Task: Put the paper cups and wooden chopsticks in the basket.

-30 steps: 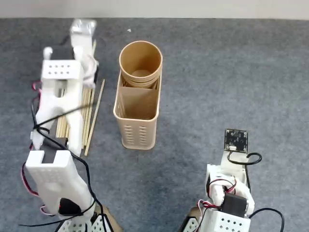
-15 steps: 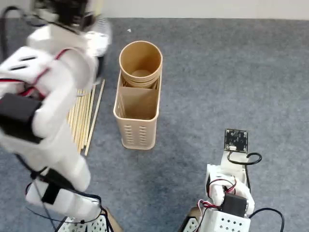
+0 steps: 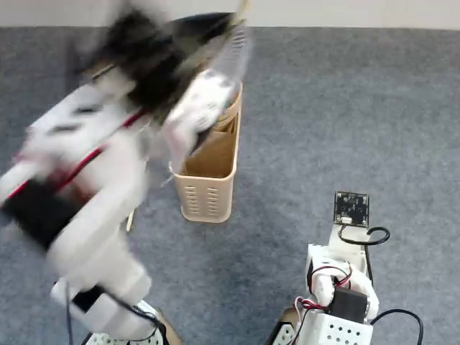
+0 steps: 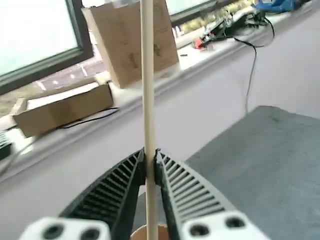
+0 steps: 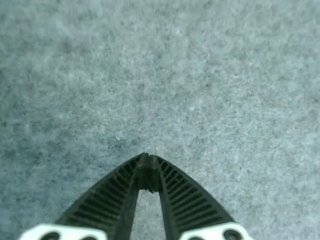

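1. High view: The basket stands on the grey surface. The left arm is raised over the basket's far end and covers most of it. The left gripper is high above that far end. A wooden chopstick sticks out of it, away from the basket. The gripper's fingers are blurred here. A sliver of the paper cups shows in the basket's far compartment, just beside the arm. The right arm sits folded, well apart from the basket, off its near right corner.

2. Left wrist view: The left gripper is closed tight on the wooden chopstick, pinching it between the fingertips. The stick stands straight along the gripper's midline. It runs far out beyond the tips and also back between the two fingers. Behind it are a pale wall and a window ledge carrying a cardboard box. The grey surface lies to one side. A tan curved edge shows between the finger bases. What it belongs to cannot be told.

3. Right wrist view: The right gripper has its fingertips meeting, with nothing held between them. It points at bare grey surface.
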Tool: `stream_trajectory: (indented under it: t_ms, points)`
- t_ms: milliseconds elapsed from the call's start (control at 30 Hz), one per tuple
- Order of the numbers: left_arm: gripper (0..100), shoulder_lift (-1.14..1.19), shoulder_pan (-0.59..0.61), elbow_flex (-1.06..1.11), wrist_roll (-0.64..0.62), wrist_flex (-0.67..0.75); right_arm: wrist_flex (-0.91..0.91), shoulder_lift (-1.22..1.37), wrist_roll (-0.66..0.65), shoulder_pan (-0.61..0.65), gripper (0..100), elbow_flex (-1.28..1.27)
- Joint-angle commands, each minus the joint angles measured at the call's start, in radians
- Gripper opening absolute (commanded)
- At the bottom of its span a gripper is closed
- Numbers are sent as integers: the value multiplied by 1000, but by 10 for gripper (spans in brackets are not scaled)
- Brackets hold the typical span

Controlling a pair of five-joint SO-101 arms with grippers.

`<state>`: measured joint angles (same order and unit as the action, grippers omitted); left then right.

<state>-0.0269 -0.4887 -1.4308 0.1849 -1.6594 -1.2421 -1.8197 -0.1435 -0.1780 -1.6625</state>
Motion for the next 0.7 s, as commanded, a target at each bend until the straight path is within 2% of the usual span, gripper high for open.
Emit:
stream_trajectory:
  t_ms: [0,133,300,400,533,667]
  points:
    - [4,-85,108,-28,12,-89,-4,-12,11,-7,5,-136]
    - [4,-150,229,21,8,-106,-4,-12,11,-7,5,-136]
    - [4,-335,237,305,6,-107,-4,-12,11,-7,5,-136]
    - [4,-541,239,633,-68,-106,-4,-12,11,-7,5,-136]
    - [4,-869,278,1175,-83,-80,-4,-12,11,-7,5,-136]
    - [5,-1115,380,1667,-81,199,-4,-12,11,-7,5,-136]
